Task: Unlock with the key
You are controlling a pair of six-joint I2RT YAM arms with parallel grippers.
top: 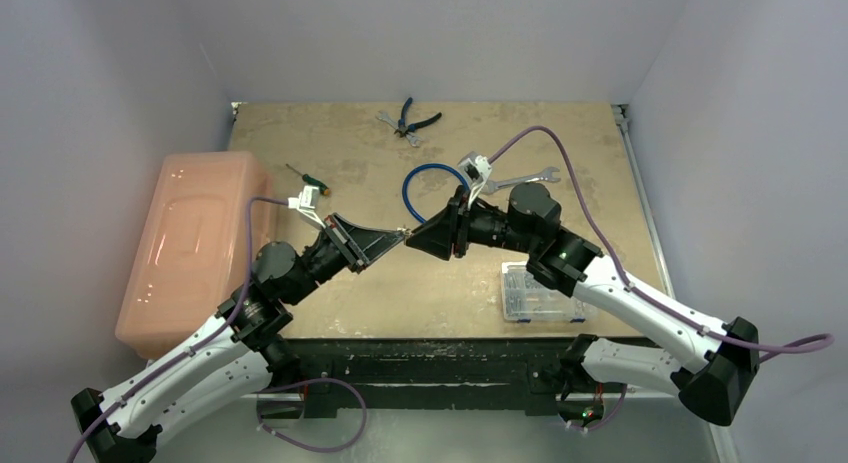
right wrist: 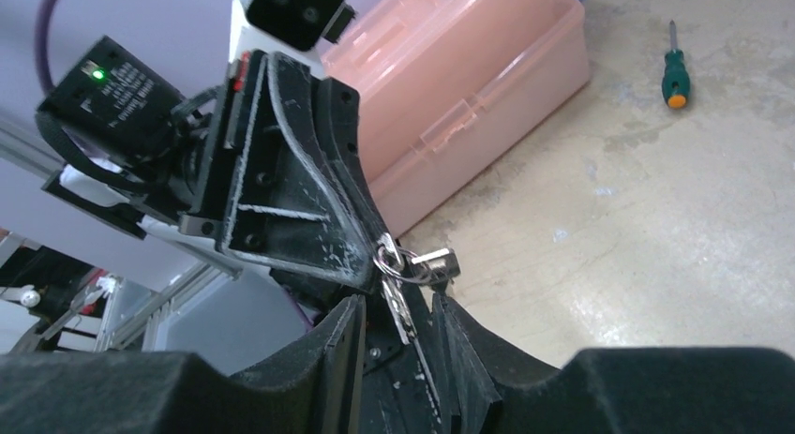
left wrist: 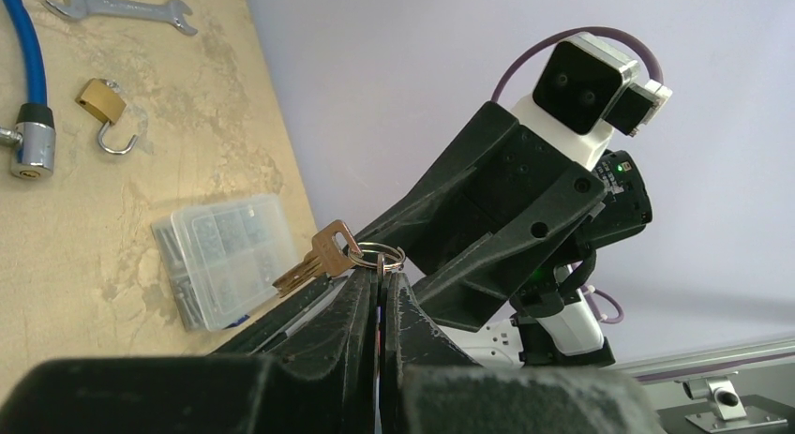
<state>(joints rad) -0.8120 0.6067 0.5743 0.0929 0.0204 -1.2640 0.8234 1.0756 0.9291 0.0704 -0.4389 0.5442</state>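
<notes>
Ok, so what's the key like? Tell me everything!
The key is small, flat metal and looks brassy in this light, with a toothed blade pointing down-left. It hangs in the air off a thin silver ring, which the left pincer pinches shut. The right pincer is open, close by the ring.

L gripper (top: 393, 240) & R gripper (top: 411, 233) tip-to-tip; bare tabletop (top: 420, 298) on near side. Blue cable (top: 412, 178) behind R, screw box (top: 540, 295) by R arm, pink box (top: 190, 248) L.
</notes>
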